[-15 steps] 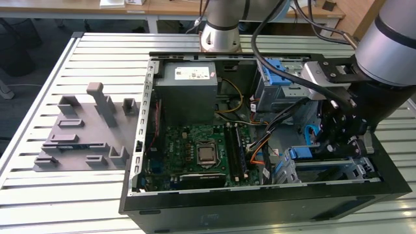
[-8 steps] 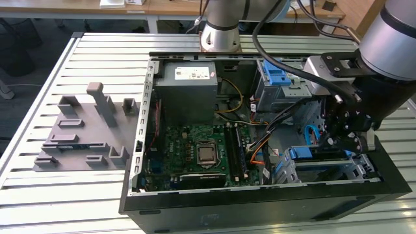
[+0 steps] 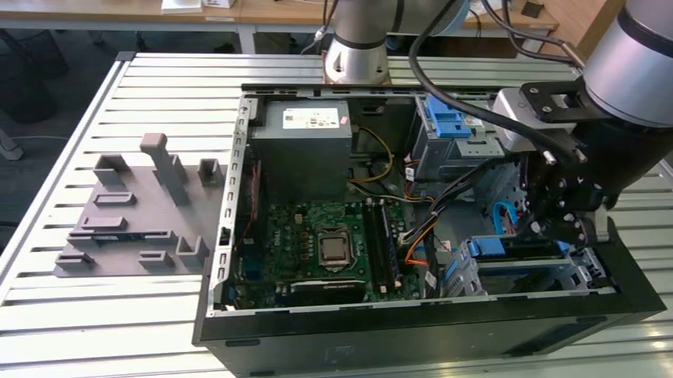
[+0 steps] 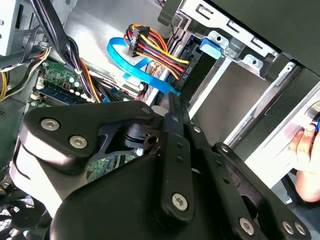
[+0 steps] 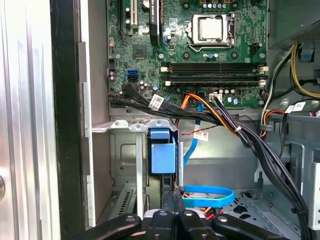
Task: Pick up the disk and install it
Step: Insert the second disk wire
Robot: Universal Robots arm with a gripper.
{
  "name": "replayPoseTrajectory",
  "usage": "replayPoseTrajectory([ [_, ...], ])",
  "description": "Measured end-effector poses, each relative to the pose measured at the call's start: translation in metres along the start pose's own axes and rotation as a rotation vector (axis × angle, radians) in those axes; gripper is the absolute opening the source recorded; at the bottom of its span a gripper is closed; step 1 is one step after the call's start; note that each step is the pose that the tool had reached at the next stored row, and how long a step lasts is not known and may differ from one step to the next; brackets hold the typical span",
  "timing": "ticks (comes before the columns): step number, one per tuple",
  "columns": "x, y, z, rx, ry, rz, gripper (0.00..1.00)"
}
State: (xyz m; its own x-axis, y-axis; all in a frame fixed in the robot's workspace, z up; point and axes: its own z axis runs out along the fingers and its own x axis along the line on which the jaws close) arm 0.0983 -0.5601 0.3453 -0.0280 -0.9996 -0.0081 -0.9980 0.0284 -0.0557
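- Gripper (image 3: 549, 235) hangs low over the drive corner of the open computer case (image 3: 421, 335), at the exterior view's right. In both wrist views its two fingers (image 5: 173, 197) are pressed together with nothing between them: clenched and empty.
- Just beyond the fingertips sits the disk (image 3: 521, 250), already inside the silver drive cage (image 3: 526, 281) at the case's lower right corner in the exterior view, well apart from the motherboard (image 3: 315, 244).
- Judging from this, the pick-up is done and the disk is released into its bay. Whether it is pushed fully home or latched cannot be told.
- A flat blue data cable (image 5: 207, 195) lies looped beside the fingers and a bundle of coloured power wires (image 4: 152, 42) hangs close by. I cannot tell whether either is plugged into the disk.
- The disk stands on its long narrow edge, with its long axis running across the exterior view from left to right.
- Its blue plastic end (image 5: 162, 152) faces the exterior view's left, towards the motherboard, and stands open to the gripper.
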Motion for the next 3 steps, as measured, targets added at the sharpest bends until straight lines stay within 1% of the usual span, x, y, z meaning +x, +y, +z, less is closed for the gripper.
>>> replayPoseTrajectory([
  [3, 0.0, 0.0, -0.0006, 0.0, -0.0003, 0.0, 0.11],
])
